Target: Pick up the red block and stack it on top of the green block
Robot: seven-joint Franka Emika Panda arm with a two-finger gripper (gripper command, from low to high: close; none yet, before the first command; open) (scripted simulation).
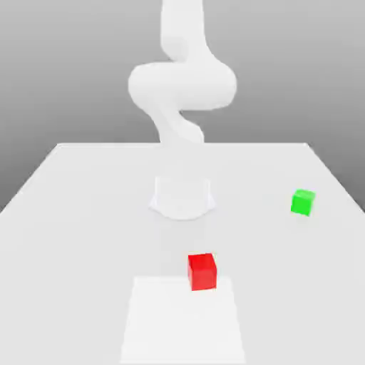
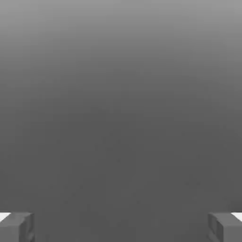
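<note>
While I watch from my station, the scene reads:
Red block: smooth bright red cube point(image 1: 202, 272), across the far edge of a flat white rectangular patch point(image 1: 182, 321), near that edge's right corner in the exterior view.
Green block: smooth bright green cube point(image 1: 303, 202), near the pale, plain tabletop's point(image 1: 93, 249) right edge.
Arm: glossy white, rounded links point(image 1: 182, 85), rising from its base.
My two-finger gripper point(image 2: 121, 228): wide open, holding nothing.
</note>
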